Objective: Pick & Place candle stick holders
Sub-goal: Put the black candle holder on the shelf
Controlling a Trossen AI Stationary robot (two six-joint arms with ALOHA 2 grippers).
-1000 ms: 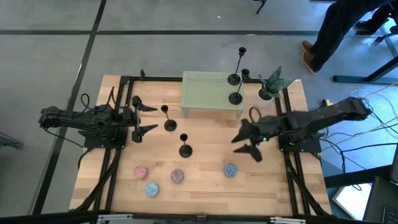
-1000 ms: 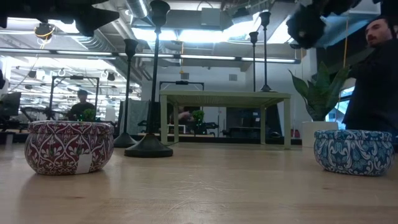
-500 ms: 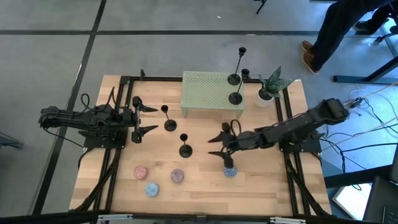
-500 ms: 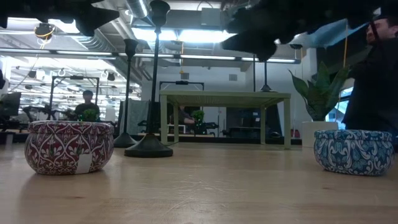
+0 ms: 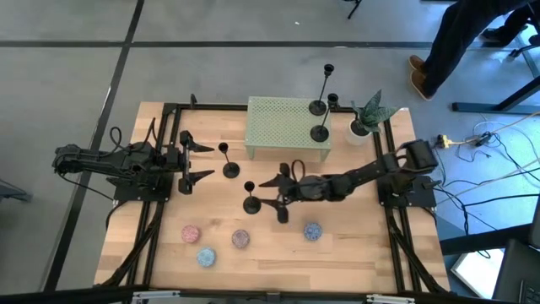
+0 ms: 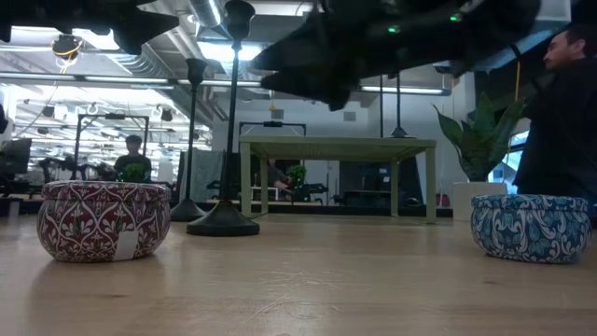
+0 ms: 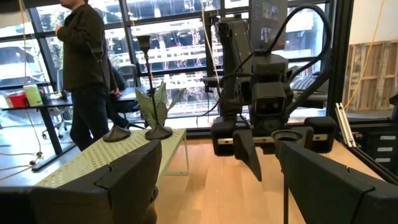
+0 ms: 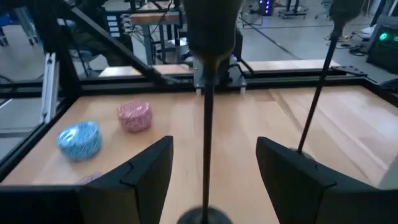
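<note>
Right hand (image 5: 277,196) out over mid-surface, fingers spread just in front of a short black metal candle stick holder's (image 5: 251,201) thin stem, not yet closed. Second short holder (image 5: 229,165) just beside. Two tall holders (image 5: 319,131) on green perforated stand (image 5: 283,127) near far edge. Left hand (image 5: 194,160) spread, near left edge.

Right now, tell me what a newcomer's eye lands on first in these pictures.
The right gripper, reaching across the middle of the table with fingers open just in front of the stem of a short candle stick holder. Behind it, two tall holders stand on the green perforated stand at the far edge.
</note>
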